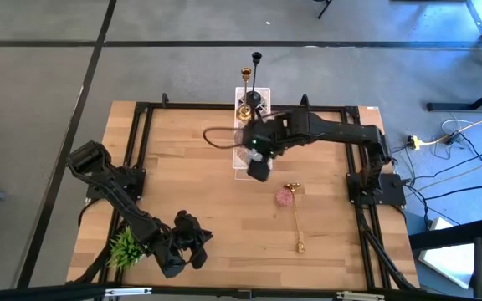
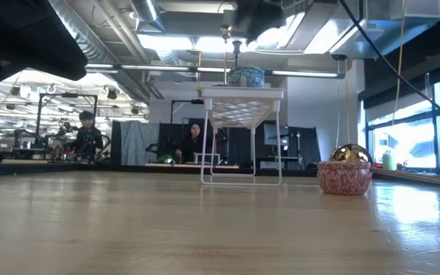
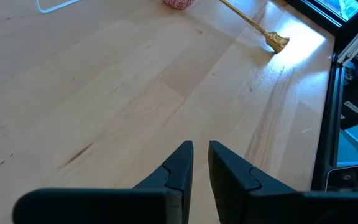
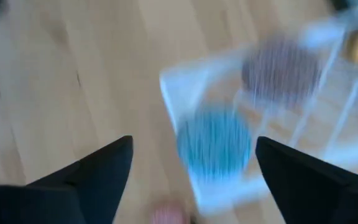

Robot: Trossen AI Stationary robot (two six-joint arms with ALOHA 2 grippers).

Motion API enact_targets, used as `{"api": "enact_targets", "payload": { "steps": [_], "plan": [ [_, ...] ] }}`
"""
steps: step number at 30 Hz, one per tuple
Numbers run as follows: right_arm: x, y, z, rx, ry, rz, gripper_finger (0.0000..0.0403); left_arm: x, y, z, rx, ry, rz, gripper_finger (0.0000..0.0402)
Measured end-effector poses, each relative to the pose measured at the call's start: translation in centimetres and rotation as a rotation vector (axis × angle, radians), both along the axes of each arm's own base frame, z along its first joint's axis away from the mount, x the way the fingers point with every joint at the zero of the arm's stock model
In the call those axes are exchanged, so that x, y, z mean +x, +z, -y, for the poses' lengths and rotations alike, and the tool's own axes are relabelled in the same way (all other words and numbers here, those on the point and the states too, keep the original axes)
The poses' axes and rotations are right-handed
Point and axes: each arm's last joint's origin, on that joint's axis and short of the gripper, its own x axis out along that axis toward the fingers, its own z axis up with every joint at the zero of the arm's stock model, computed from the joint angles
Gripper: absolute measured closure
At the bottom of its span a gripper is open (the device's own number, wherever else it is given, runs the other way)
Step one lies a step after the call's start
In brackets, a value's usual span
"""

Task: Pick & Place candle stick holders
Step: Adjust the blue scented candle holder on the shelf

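Note:
A white wire rack (image 1: 243,164) stands at the table's far middle. Upright on it are a black candle stick holder (image 1: 257,60) and a gold one (image 1: 245,77); round pots, one blue (image 4: 215,142), sit on the rack. My right gripper (image 1: 258,167) hangs open above the rack's near end with nothing between its fingers (image 4: 104,168). Another gold candle stick holder (image 1: 295,219) lies on its side on the table right of centre, its gold base toward the rack, beside a pink round pot, and its cup tip (image 3: 277,42) toward the near edge. My left gripper (image 3: 201,165) is shut, low at the near left.
A green plant tuft (image 1: 124,247) lies at the near left corner beside my left arm. A dark cord (image 1: 216,138) loops above the table left of the rack. A black frame (image 1: 141,125) runs along the table's edges. Bare wood lies between the two grippers.

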Motion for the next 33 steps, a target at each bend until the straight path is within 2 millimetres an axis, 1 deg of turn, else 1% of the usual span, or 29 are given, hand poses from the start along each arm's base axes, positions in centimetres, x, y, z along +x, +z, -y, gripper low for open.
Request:
{"api": "enact_targets", "payload": {
  "steps": [2,5,8,12,13,14,17,20,25,29,31,33],
  "plan": [
    [-0.9,-0.4,-0.6,0.02,-0.016,-0.101,0.009,0.0,0.0,0.0,0.0,0.0,0.001,0.0357],
    [-1.2,-0.8,-1.5,0.008,-0.005,-0.152,0.0145,0.0,0.0,0.0,0.007,-0.006,-0.002,0.0357],
    [-0.9,-1.1,-2.0,-0.032,-0.006,-0.145,0.0219,0.1,0.0,-0.1,0.023,-0.009,-0.004,0.0357],
    [-0.9,-1.0,-2.1,-0.054,-0.026,-0.132,0.0346,0.3,0.0,-0.3,0.036,-0.018,-0.014,0.0357],
    [-0.9,-1.0,-2.0,-0.054,-0.026,-0.134,0.0373,0.3,0.0,-0.3,0.036,-0.019,-0.014,0.0357],
    [-0.9,-1.0,-2.1,-0.054,-0.026,-0.134,0.0387,0.4,0.0,-0.3,0.035,-0.02,-0.013,0.0357],
    [-1.0,-1.0,-2.0,-0.021,-0.041,-0.137,0.0398,0.3,0.0,-0.2,0.032,-0.025,-0.015,0.0357],
    [-1.0,-1.0,-2.1,0.026,-0.041,-0.147,0.04,0.2,0.0,-0.1,0.027,-0.032,-0.018,0.0357],
    [-1.1,-1.2,-2.0,0.046,-0.059,-0.159,0.0401,0.1,0.0,-0.1,0.026,-0.032,-0.021,0.0357],
    [-1.0,-2.8,-1.7,0.133,-0.057,-0.216,0.0401,0.1,0.0,-0.1,0.028,-0.031,-0.023,0.0357],
    [-1.0,-3.7,-2.0,0.126,-0.051,-0.241,0.0401,0.1,0.0,-0.1,0.029,-0.032,-0.023,0.0357],
    [-1.0,-4.0,-2.4,0.097,-0.048,-0.246,0.0402,0.0,-0.1,-0.1,0.031,-0.033,-0.025,0.0357]
  ]
}}
